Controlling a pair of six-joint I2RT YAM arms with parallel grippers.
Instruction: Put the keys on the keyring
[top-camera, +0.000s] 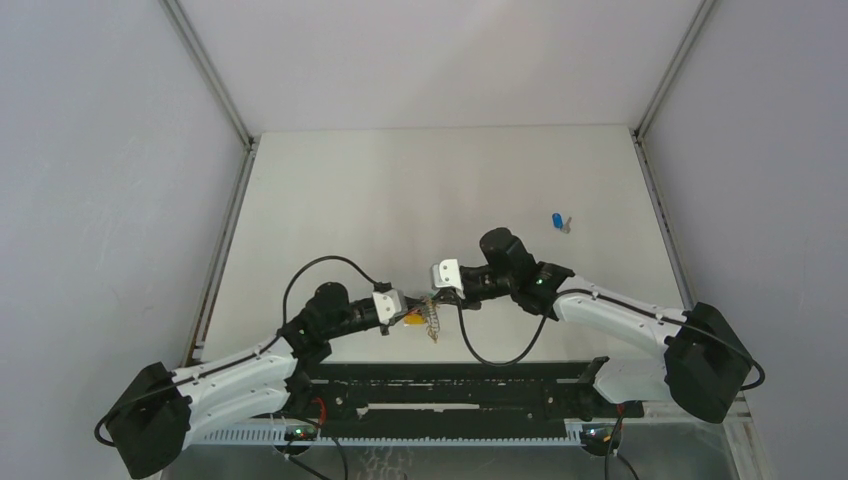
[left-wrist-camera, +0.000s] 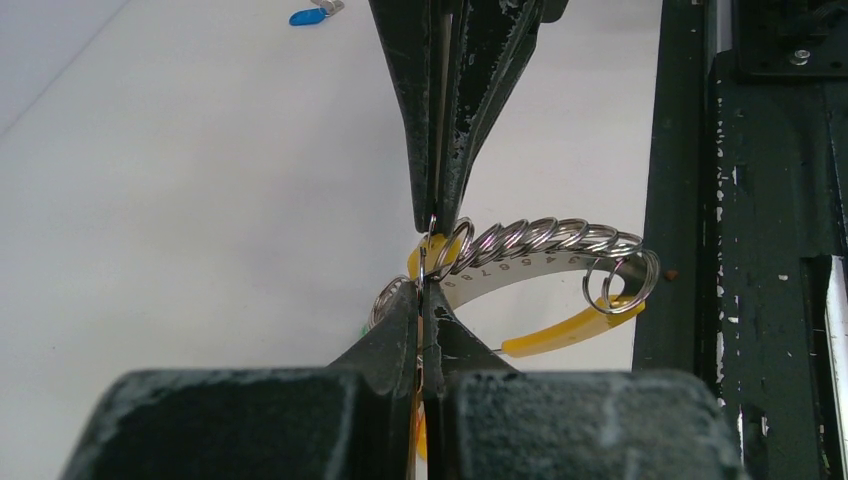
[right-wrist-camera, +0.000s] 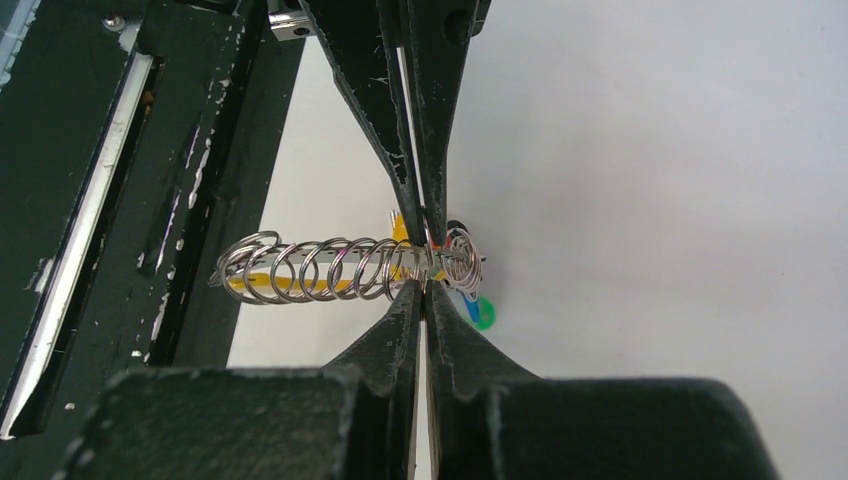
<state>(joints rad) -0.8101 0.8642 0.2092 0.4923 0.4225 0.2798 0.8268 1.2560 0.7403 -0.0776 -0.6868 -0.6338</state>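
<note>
The keyring (left-wrist-camera: 540, 240) is a row of silver rings on a curved numbered strip with a yellow bar; it hangs between both grippers above the table's near edge (top-camera: 432, 322). My right gripper (right-wrist-camera: 425, 287) is shut on one silver ring at the bunch's end, where green and blue caps (right-wrist-camera: 482, 314) show. My left gripper (left-wrist-camera: 428, 288) is shut on the yellow-orange key (left-wrist-camera: 419, 438), its tip against a thin ring and facing the right fingertips (left-wrist-camera: 447, 205). In the top view the left gripper (top-camera: 405, 318) and right gripper (top-camera: 436, 293) almost touch. The blue key (top-camera: 558, 222) lies alone far right.
A black rail frame (top-camera: 450, 385) runs along the near edge just below the held bunch, and shows as a dark bar (left-wrist-camera: 680, 180) close to the rings. White walls with metal posts (top-camera: 215, 80) enclose the white table (top-camera: 400, 190).
</note>
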